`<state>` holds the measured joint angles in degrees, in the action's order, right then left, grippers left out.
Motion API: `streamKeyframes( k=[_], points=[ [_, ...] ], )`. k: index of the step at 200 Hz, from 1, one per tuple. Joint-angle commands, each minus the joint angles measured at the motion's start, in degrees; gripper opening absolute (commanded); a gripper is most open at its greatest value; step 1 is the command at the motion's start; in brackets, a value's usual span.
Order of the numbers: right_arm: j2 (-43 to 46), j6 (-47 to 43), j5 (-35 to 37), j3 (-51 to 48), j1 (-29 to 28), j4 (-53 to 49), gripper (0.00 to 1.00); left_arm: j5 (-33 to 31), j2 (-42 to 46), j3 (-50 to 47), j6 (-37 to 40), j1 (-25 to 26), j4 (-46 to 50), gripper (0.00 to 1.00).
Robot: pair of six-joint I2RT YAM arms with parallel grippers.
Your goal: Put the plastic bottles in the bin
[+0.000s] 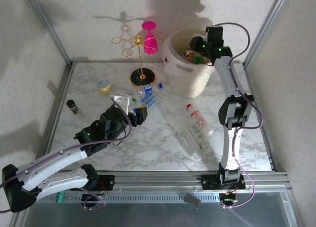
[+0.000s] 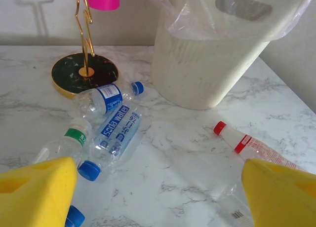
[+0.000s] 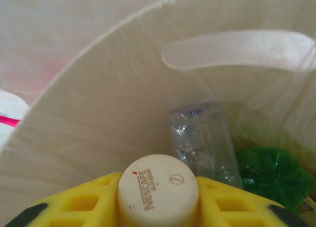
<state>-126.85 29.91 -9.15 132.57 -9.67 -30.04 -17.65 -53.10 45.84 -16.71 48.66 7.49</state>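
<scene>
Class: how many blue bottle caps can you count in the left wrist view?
3 caps: one near the stand, one low left, one at the bottom edge. More may be hidden.

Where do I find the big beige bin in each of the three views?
Top external: bin upper right of centre, beside the gold stand.
Left wrist: bin at upper right.
Right wrist: bin's inner wall, seen from inside.
Shared landmark: the oval handle cut-out.
</scene>
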Motion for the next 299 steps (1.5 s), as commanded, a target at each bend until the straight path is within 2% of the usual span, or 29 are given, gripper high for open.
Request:
streamKeyframes(
  k=[1, 60, 96, 134, 154, 180, 192, 208, 218, 236, 260, 279, 299],
  points=[
    [-1.1, -2.2, 0.5, 2.9, 0.4, -1.8, 0.50, -1.4, 0.0, 0.1, 0.0, 0.0, -0.7, 0.86],
    [5.2, -4.7, 1.8, 3.6, 0.5, -0.8, 0.66, -3.4, 0.2, 1.3, -1.0, 0.0, 0.5, 0.88],
    [11.6, -6.6, 3.2, 1.1, 0.3, -1.3, 0.66, -4.0, 0.4, 3.3, -3.5, -0.1, 2.8, 0.88],
    [23.1, -10.1, 7.7, -10.5, -2.7, 0.3, 0.65, -8.1, -0.1, 5.5, -10.5, -1.8, 9.4, 0.89],
    [30.3, -12.7, 12.0, -18.7, -6.6, 2.5, 0.65, -7.1, -1.8, 5.7, -16.8, -5.4, 14.9, 0.90],
    [39.5, -14.0, 15.9, -31.3, -11.8, 6.0, 0.65, 1.1, -3.0, 4.4, -27.0, -13.3, 20.2, 0.91],
    [43.3, -13.9, 16.6, -36.5, -13.7, 7.2, 0.65, 3.0, -3.3, 4.1, -30.3, -16.0, 22.3, 0.92],
    [47.5, -13.8, 17.3, -42.4, -16.0, 8.2, 0.65, 3.1, -4.0, 4.4, -33.6, -18.7, 25.5, 0.94],
    [49.8, -13.6, 17.1, -45.5, -17.0, 8.6, 0.65, 3.2, -4.8, 4.8, -35.0, -21.0, 27.3, 1.00],
    [53.3, -13.2, 16.6, -49.8, -18.2, 8.2, 0.65, 7.5, -6.1, 4.5, -34.9, -26.2, 28.1, 1.00],
    [57.6, -12.8, 16.7, -54.2, -19.3, 8.0, 0.65, 12.8, -6.4, 2.2, -40.0, -31.6, 29.2, 1.00],
    [60.2, -12.9, 17.5, -56.6, -19.8, 7.8, 0.65, 17.0, -6.9, -0.1, -46.8, -34.0, 30.1, 1.00],
    [62.6, -13.3, 19.1, -58.6, -20.3, 7.9, 0.64, 19.4, -7.9, -1.7, -53.5, -34.2, 30.9, 1.00]
  ],
)
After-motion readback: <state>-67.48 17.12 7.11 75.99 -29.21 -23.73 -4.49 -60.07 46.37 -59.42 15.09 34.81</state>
